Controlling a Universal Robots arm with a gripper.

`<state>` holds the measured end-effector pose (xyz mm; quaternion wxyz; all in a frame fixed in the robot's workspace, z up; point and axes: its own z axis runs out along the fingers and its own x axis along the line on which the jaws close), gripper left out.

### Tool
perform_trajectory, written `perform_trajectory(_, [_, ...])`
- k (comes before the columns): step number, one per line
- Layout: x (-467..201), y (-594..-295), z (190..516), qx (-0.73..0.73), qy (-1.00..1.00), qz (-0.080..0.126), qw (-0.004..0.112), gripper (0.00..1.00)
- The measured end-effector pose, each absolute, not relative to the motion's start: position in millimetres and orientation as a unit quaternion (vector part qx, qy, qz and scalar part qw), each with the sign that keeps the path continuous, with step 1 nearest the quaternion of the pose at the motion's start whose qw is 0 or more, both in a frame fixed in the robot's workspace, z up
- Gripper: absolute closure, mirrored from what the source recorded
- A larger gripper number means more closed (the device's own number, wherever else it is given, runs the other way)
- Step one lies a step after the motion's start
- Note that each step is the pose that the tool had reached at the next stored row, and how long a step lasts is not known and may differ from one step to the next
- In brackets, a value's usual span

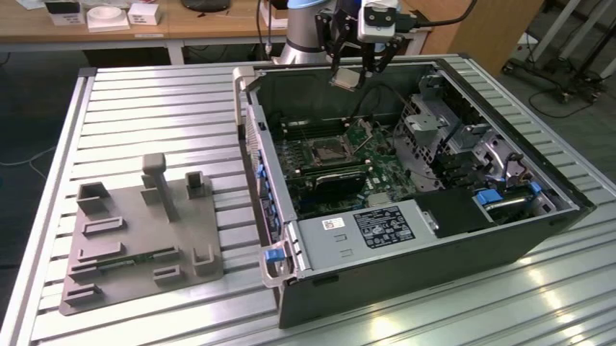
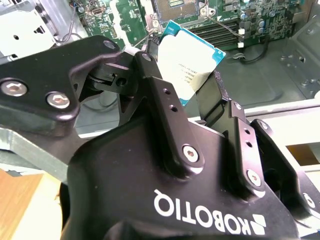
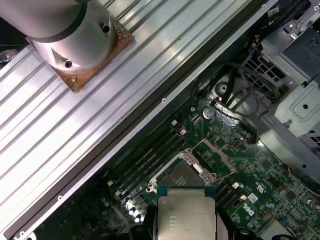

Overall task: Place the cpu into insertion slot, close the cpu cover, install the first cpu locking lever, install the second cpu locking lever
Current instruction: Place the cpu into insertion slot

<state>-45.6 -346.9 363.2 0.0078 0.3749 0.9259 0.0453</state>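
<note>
The tool [image 1: 353, 71] grips the cpu [image 2: 188, 60] by two opposite edges, holding it in the air above the insertion slot [image 1: 327, 150] and well apart from it, within the open computer case [image 1: 500, 245].

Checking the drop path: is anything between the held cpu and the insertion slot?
Nothing: in the exterior view the gripper holds the cpu aloft, with only open air between it and the insertion slot.
</note>
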Motion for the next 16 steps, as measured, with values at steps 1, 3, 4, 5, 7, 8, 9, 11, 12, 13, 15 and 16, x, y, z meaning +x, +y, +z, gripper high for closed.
perform_trajectory(1, [-45.6,-346.9,363.2,0.375,0.926,0.045,0.008,0.46])
perform_trajectory(3, [-45.6,-346.8,363.1,0.376,0.926,0.045,0.008,0.46])
perform_trajectory(4, [-45.6,-346.8,363.1,0.376,0.926,0.045,0.008,0.46])
perform_trajectory(5, [-45.6,-346.8,363.1,0.376,0.925,0.045,0.008,0.46])
perform_trajectory(7, [-45.6,-346.7,362.9,0.377,0.925,0.045,0.008,0.46])
perform_trajectory(8, [-45.6,-346.7,362.9,0.377,0.925,0.045,0.008,0.46])
perform_trajectory(9, [-45.6,-346.8,362.9,0.378,0.925,0.045,0.008,0.46])
perform_trajectory(11, [-45.6,-346.8,362.8,0.379,0.924,0.045,0.008,0.46])
perform_trajectory(12, [-45.6,-346.7,362.8,0.38,0.924,0.045,0.008,0.46])
perform_trajectory(13, [-45.6,-346.7,362.7,0.38,0.924,0.045,0.008,0.46])
perform_trajectory(15, [-45.6,-346.7,362.6,0.382,0.923,0.045,0.008,0.46])
perform_trajectory(16, [-45.6,-346.8,362.5,0.382,0.923,0.045,0.008,0.46])
